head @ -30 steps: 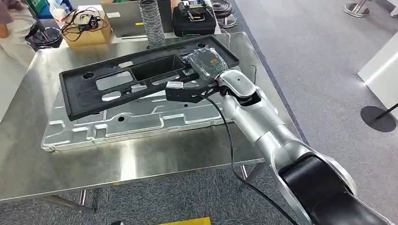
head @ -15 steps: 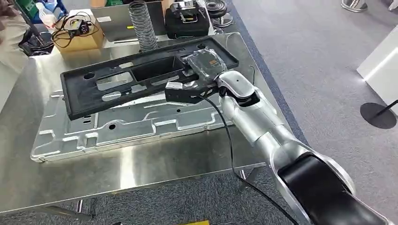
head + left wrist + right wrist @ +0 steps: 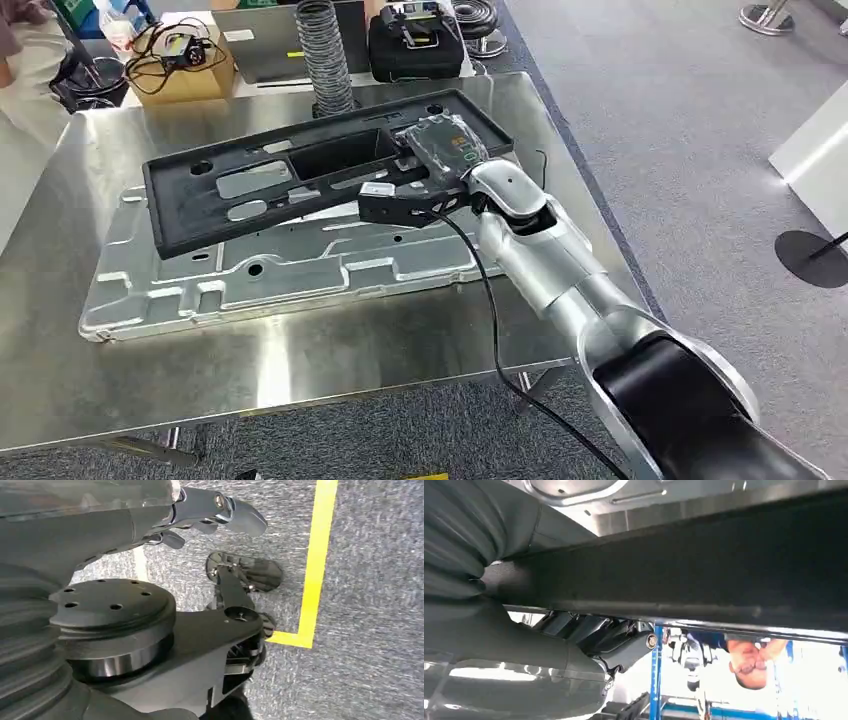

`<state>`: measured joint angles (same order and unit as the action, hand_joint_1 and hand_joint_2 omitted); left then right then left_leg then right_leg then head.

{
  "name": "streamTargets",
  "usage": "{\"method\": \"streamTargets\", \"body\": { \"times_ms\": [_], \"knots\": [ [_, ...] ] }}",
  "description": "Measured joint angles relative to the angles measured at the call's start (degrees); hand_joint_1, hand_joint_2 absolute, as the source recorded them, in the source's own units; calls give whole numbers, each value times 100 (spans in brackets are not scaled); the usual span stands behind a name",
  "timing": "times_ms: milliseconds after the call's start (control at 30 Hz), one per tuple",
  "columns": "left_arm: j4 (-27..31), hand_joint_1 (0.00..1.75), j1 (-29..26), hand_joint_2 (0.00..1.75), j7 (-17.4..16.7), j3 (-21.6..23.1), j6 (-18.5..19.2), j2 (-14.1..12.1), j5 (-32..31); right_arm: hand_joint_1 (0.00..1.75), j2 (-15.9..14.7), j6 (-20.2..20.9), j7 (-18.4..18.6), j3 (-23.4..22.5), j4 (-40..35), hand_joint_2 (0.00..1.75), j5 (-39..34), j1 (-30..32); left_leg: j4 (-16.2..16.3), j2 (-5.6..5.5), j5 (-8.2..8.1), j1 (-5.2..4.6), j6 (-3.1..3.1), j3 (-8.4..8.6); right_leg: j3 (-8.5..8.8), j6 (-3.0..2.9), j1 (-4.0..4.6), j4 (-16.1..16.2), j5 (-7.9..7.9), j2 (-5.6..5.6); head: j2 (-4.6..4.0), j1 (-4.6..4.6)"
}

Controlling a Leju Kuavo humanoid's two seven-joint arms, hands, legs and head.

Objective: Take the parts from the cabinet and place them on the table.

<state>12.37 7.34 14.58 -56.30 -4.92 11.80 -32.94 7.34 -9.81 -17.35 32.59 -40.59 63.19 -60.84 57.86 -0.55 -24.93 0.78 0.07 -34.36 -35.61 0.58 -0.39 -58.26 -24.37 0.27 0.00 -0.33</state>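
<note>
A long black plastic panel (image 3: 260, 185) is held slanted above a silver stamped metal panel (image 3: 250, 275) on the steel table (image 3: 300, 350). My right hand (image 3: 445, 150) grips the black panel at its right end, with the silver arm reaching in from the lower right. In the right wrist view the panel's dark edge (image 3: 699, 565) runs across the picture with the hand's fingers (image 3: 614, 640) wrapped under it. My left hand (image 3: 215, 515) hangs over grey carpet with nothing in it, its fingers apart.
Behind the table stand a cardboard box of cables (image 3: 185, 60) and a black case (image 3: 415, 45); a ribbed hose stands on the table near its far edge. A person (image 3: 20, 40) stands at the far left corner. Yellow tape (image 3: 315, 560) marks the carpet. A black round base (image 3: 810, 255) sits right.
The head camera shows almost the same view as before. My right hand keeps its hold on the black panel, which stays much as before over the silver panel.
</note>
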Motion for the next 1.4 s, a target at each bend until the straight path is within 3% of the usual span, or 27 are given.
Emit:
{"method": "streamTargets", "body": {
  "times_ms": [100,167,200,300,333,367,400,467,533,633,700,733,800,833,867,900,967,1000,1033,1133,1200,1233,1300,1333,1367,1400],
  "knots": [
    [0,0,-7,175,-4,-2,0,0,2,175,2,-35,-2,0,7,175,4,25,-21,4,-2,-1,-85,1,-31,-46,35,12,3,13,0,-2],
    [0,0,-7,175,-18,-2,-9,-2,2,175,7,-41,13,-2,4,175,9,28,17,11,-68,9,-149,-10,21,-114,-35,89,40,1,2,2],
    [0,0,-9,175,-20,-2,-11,-2,2,175,9,-44,13,-2,4,175,15,24,210,19,-206,-2,-167,-77,41,-148,-36,107,34,0,0,-20],
    [0,0,-11,175,-24,-4,-15,-2,11,175,20,-48,11,0,7,175,15,48,1562,19,-812,8,-215,-723,55,-183,-19,103,13,-3,0,-33],
    [0,0,-17,175,-24,-7,-15,-2,13,175,20,-48,11,-2,9,175,17,73,1843,19,-853,9,-221,-882,60,-187,-14,99,8,-2,2,-37],
    [0,0,-22,175,-24,-7,-15,-2,13,175,20,-48,13,-2,13,175,17,96,1795,20,-731,9,-219,-888,71,-187,-14,96,-4,1,2,-31],
    [0,0,-22,175,-24,-7,-17,-2,17,175,20,-50,11,0,15,175,17,105,1460,20,-486,9,-213,-749,85,-180,-14,87,-22,7,0,-35],
    [0,0,-18,175,-24,-7,-17,-2,15,175,22,-66,15,-2,17,175,22,106,422,25,67,12,-180,-272,126,-150,-15,50,-77,18,0,-35],
    [0,0,-18,175,-24,-9,-17,0,15,175,20,-157,20,-4,52,175,26,109,17,17,51,-17,-127,-72,94,-102,29,7,-103,32,2,-33],
    [0,0,-15,175,-24,-9,-17,0,15,175,20,-201,24,-9,107,175,50,165,41,6,44,-26,-45,-104,92,-35,22,35,-90,20,0,-20],
    [0,0,-11,175,-24,-11,-20,11,4,175,17,-247,24,-24,138,175,57,177,-31,16,78,11,30,-62,31,28,2,-119,-237,7,0,-11],
    [0,0,1,175,-24,-11,-22,11,0,175,15,-289,24,-35,160,175,59,177,-31,21,76,11,67,-63,-132,48,1,-478,-440,5,0,-9],
    [0,0,4,175,-24,-11,-22,13,0,175,11,-332,24,-55,214,175,59,225,-28,22,67,9,79,-60,-619,84,-10,-1467,-844,4,0,-13],
    [0,0,0,175,-24,-11,-22,13,0,175,4,-337,24,-57,245,175,59,264,-25,22,64,9,82,-59,-795,91,-13,-1792,-916,4,2,-7],
    [0,0,-4,175,-26,-11,-22,13,0,175,-2,-336,26,-57,273,175,70,304,-24,19,63,9,83,-55,-851,93,-21,-1851,-862,4,0,-9],
    [0,0,-6,175,-26,-11,-22,13,0,175,-4,-341,33,-59,306,175,87,332,-21,14,57,9,79,-47,-765,82,-31,-1612,-665,4,0,-7],
    [0,0,2,175,-24,-11,-22,17,0,175,-4,-367,37,-66,372,175,157,333,5,5,29,9,50,-26,-253,37,-34,-513,-88,1,0,-6],
    [0,0,3,175,-20,-11,-22,18,0,175,-4,-407,44,-77,407,175,184,329,9,4,12,9,30,-24,-63,6,-30,-76,22,-2,0,-9],
    [0,0,8,175,-13,-11,-22,20,0,175,0,-463,44,-90,461,175,199,326,32,0,-3,-25,1,-42,-20,-4,17,-7,-22,-2,0,-15],
    [0,0,3,175,2,-11,-22,20,-2,175,2,-479,50,-127,592,175,199,358,-16,5,13,-8,-92,-21,-35,-65,38,-12,-16,16,0,-15],
    [0,0,2,175,7,-11,-22,17,-4,175,7,-485,44,-157,636,175,194,383,88,14,-104,-6,-153,-46,29,-143,-27,85,28,8,0,-17],
    [0,0,4,175,9,-11,-22,20,-7,175,11,-492,39,-162,654,175,192,384,375,18,-288,-5,-169,-166,35,-173,-30,88,27,2,2,-39],
    [0,0,3,175,9,-9,-20,20,-7,175,11,-505,33,-164,695,175,186,410,1323,19,-719,2,-206,-604,42,-185,-19,87,19,2,0,-33],
    [0,0,-4,175,9,-11,-20,20,-7,175,11,-505,33,-166,721,175,186,438,1755,19,-850,2,-218,-820,42,-190,-11,83,15,1,0,-37],
    [0,0,-9,175,9,-11,-20,20,-7,175,11,-505,33,-166,748,175,186,467,1871,20,-814,2,-218,-897,45,-195,-9,77,11,2,0,-35],
    [0,0,-9,175,9,-11,-20,20,-7,175,11,-507,28,-166,765,175,186,485,1688,20,-654,2,-213,-829,49,-192,-8,73,6,5,2,-35]
  ]
}}
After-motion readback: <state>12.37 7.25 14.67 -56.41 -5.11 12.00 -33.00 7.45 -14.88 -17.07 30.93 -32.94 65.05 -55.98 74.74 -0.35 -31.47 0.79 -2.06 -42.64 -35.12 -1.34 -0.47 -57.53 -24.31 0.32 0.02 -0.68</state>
